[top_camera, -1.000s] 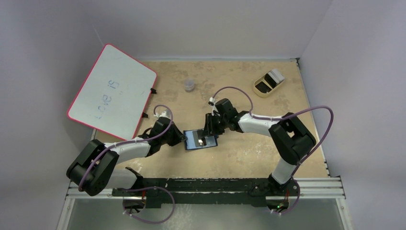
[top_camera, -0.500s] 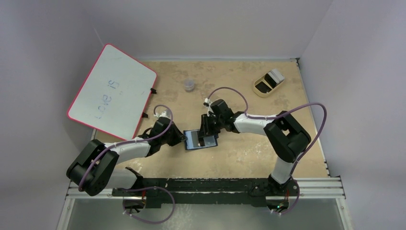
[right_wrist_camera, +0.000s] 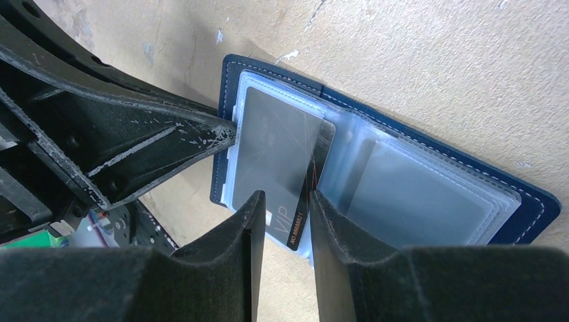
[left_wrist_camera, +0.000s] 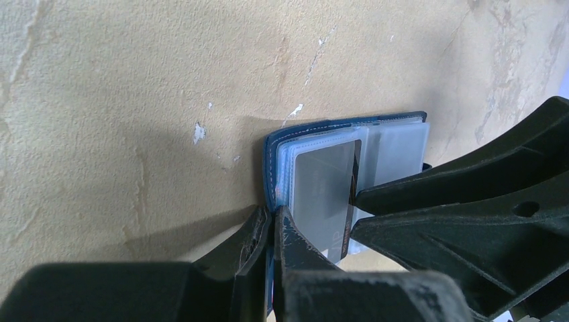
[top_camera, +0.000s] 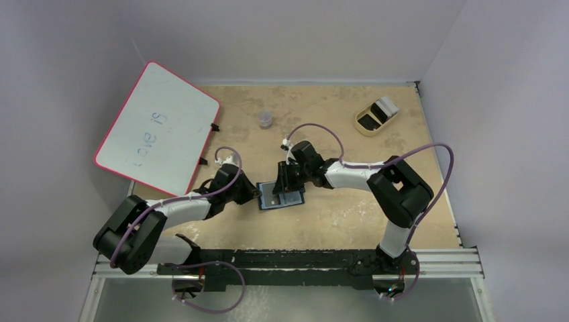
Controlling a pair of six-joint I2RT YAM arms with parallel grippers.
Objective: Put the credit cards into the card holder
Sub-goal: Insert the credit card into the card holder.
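Here, right gripper [right_wrist_camera: 285,208]: fingers only a narrow way apart, not closed flat on anything; the gap sits over the near corner of the credit card [right_wrist_camera: 275,154], and whether the tips press it cannot be told.
Left gripper [left_wrist_camera: 272,225]: fingers together, clamped on the stitched outer edge of the card holder [top_camera: 282,196].
Credit card: grey, marked "VIP", mostly inside a clear sleeve of the half that the left gripper pins.
Card holder: spread open and flat on the table [top_camera: 335,121], in the middle, between the two wrists.
Edges: the card's long side runs along the holder's centre fold, and the left fingertip touches the holder just beside the card.
Room: whiteboard [top_camera: 158,127], small jar [top_camera: 266,119] and tan tray [top_camera: 376,115] all stand well apart from the holder, toward the far side.
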